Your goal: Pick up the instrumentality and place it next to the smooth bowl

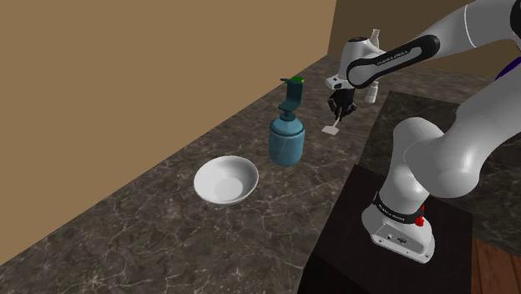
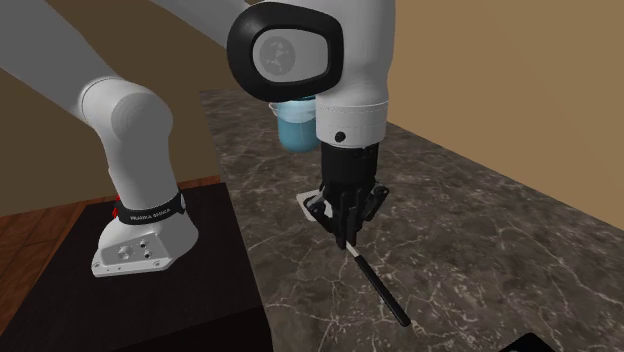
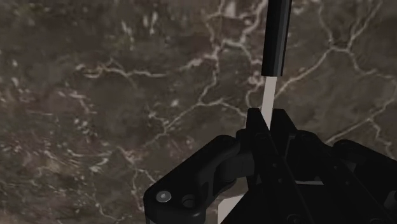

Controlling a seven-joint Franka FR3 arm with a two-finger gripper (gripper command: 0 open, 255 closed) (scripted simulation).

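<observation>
A spatula with a black handle (image 2: 385, 295) and a flat white blade (image 2: 308, 206) lies low over the dark marble counter (image 1: 150, 225). My gripper (image 2: 347, 238) points straight down and is shut on its thin white neck (image 3: 270, 95), between blade and handle. In the shoulder view the gripper (image 1: 338, 113) is near the counter's far end, with the white blade (image 1: 331, 130) just below it. The wrist view has the fingers (image 3: 254, 127) clasping the neck, and the black handle (image 3: 278, 35) runs away from them. The white smooth bowl (image 1: 225, 179) sits well off toward the shoulder view's left.
A teal soap dispenser (image 1: 287, 138) with a green-topped pump stands between the bowl and the gripper; it is partly hidden behind the arm (image 2: 295, 128) in the second exterior view. A tan wall (image 1: 125, 75) backs the counter. The dark stand (image 1: 384, 250) is at the shoulder view's lower right.
</observation>
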